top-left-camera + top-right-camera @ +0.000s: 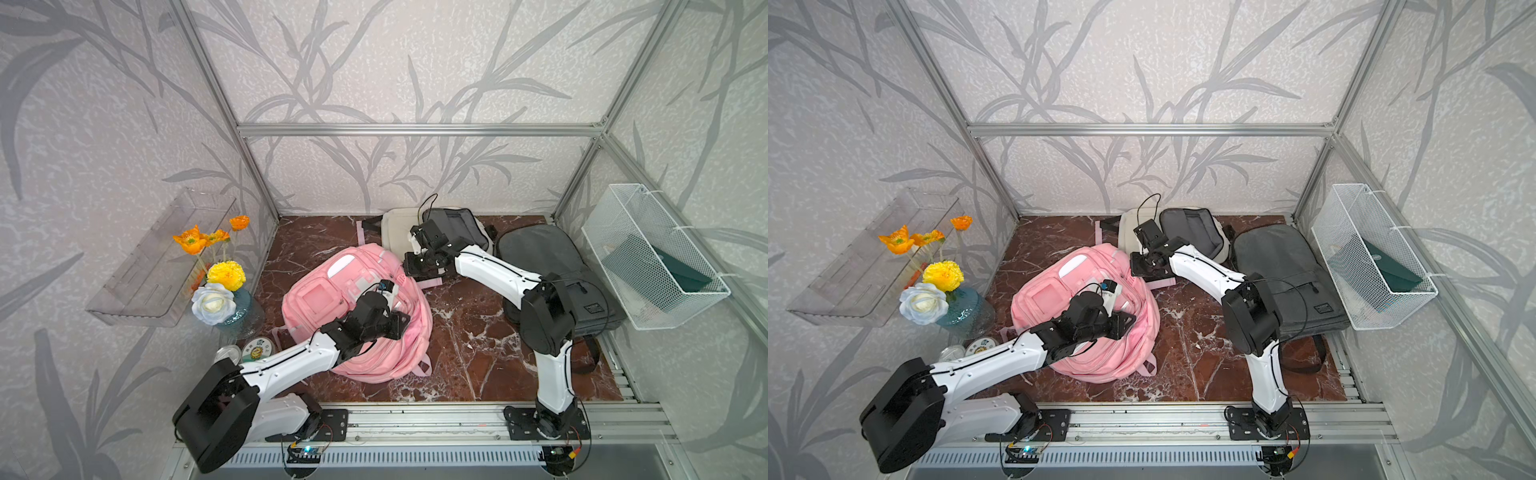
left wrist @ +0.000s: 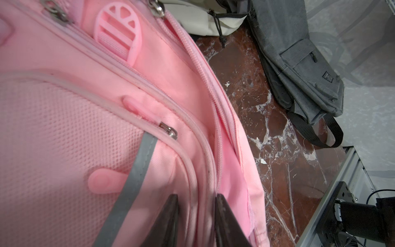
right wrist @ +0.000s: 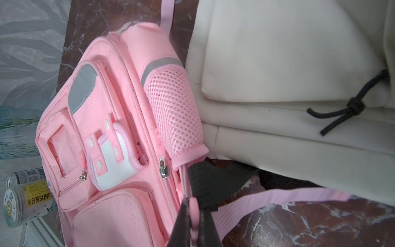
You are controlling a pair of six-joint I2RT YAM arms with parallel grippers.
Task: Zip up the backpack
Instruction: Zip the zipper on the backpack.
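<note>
Right jaws pinch the zipper pull (image 3: 193, 210); left jaws seem released astride backpack (image 2: 74, 128) piping (image 2: 198, 192).

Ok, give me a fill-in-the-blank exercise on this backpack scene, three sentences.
1. The right gripper is shut on a zipper pull of the ____ backpack.
2. The flowers stand in a blue glass ____.
3. The grey backpack lies nearest the white wire ____ on the wall.
Missing words: pink; vase; basket.

Grey backpack (image 1: 540, 253) — flowers (image 1: 216, 266) — wire basket (image 1: 623, 224)
</note>
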